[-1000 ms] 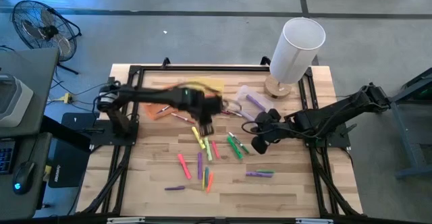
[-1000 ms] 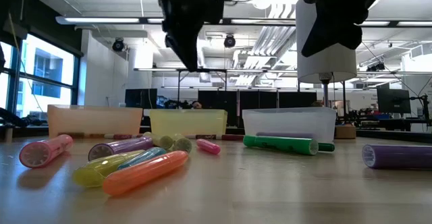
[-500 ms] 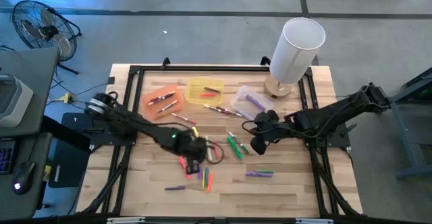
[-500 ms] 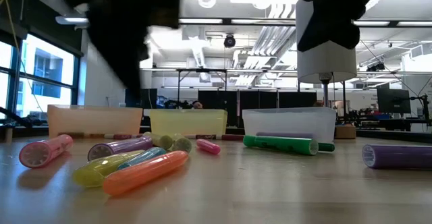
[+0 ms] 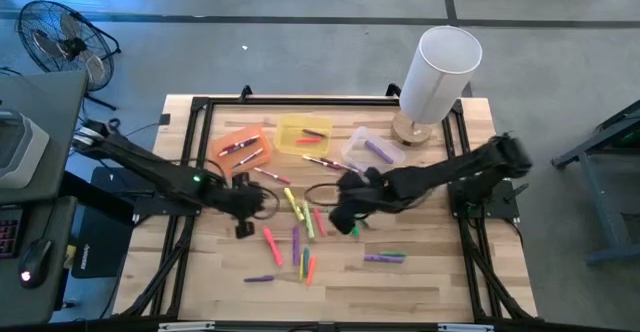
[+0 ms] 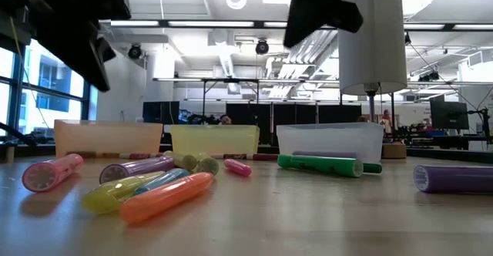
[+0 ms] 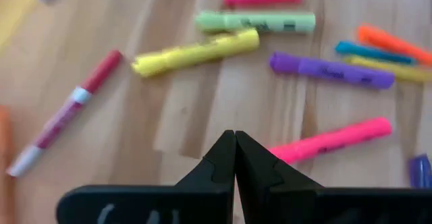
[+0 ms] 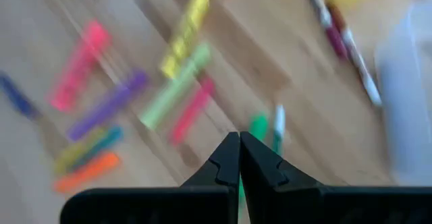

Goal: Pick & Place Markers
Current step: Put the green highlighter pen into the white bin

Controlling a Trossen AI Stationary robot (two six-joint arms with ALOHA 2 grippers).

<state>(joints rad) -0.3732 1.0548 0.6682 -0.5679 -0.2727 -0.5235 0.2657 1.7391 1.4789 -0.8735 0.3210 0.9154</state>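
Wooden slats make up the desk (image 5: 430,282), framed by dark rails along its left, right and far edges. Most of the markers (image 5: 300,234) lie loose around its middle, in pink, yellow, green, purple and orange, with a purple one (image 5: 385,258) lying apart toward the right edge and another purple one (image 5: 259,278) nearer the front edge. The front strip of the desk and its front corners are bare wood.

Along the far edge stand an orange bin (image 5: 240,150), a yellow bin (image 5: 304,134) and a clear bin (image 5: 372,150), each with a marker or more inside. A white cylinder lamp (image 5: 438,72) stands at the far right corner.

Reaching in from the left edge, the left gripper (image 5: 243,230) hangs over bare wood just left of the marker cluster, its fingers pressed together with nothing between them; in its wrist view a pink marker (image 7: 331,140) lies just beyond the fingertips. The right gripper (image 5: 341,217) comes in from the right edge and sits above the green markers (image 5: 352,222) at the cluster's right side, likewise closed and empty.
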